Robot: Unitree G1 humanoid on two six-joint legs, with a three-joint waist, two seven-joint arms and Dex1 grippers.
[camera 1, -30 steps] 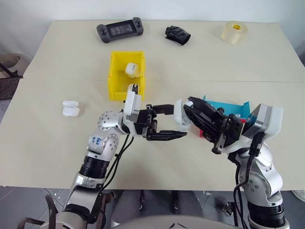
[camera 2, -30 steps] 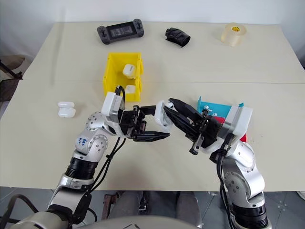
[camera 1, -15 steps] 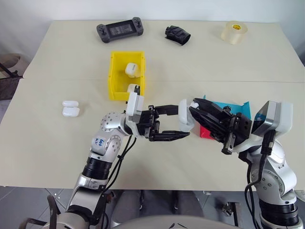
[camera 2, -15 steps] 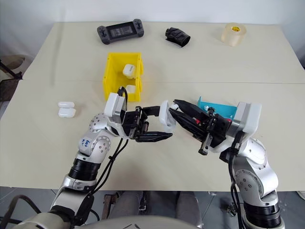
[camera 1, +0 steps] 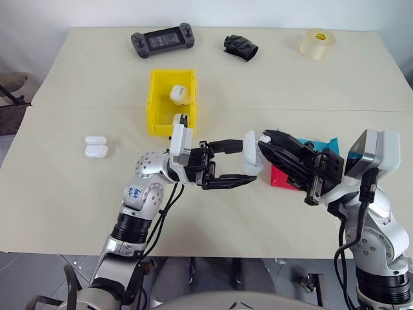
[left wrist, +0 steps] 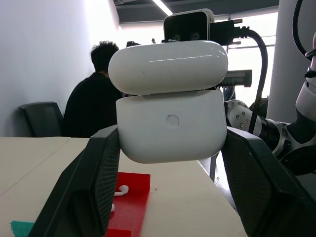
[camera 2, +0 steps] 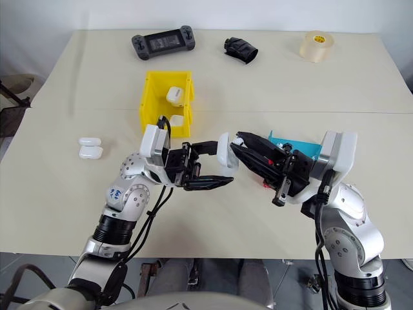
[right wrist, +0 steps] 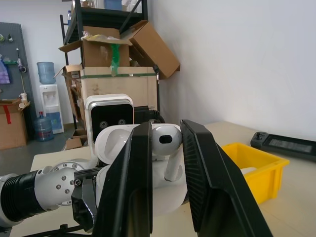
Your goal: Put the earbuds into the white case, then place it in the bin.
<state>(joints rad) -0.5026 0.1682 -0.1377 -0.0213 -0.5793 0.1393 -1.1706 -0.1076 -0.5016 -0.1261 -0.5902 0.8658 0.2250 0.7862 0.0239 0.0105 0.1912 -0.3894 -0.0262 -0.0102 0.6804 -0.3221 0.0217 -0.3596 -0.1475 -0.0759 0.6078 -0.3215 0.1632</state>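
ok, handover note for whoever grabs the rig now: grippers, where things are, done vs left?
Left gripper: shut on the white case, held above the table with its lid ajar.
Right gripper: shut on an earbud, right at the case.
Yellow bin: already holds two white cases.
Two more cases lie on the table to the robot's left.
Another earbud sits in the red tray.
Done: case and one earbud picked up.
Left: seat this earbud, fetch the other, close the lid, put the case in the bin.

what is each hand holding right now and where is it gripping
Left hand: the case, by the sides of its lower half. Right hand: an earbud, pinched at its head.
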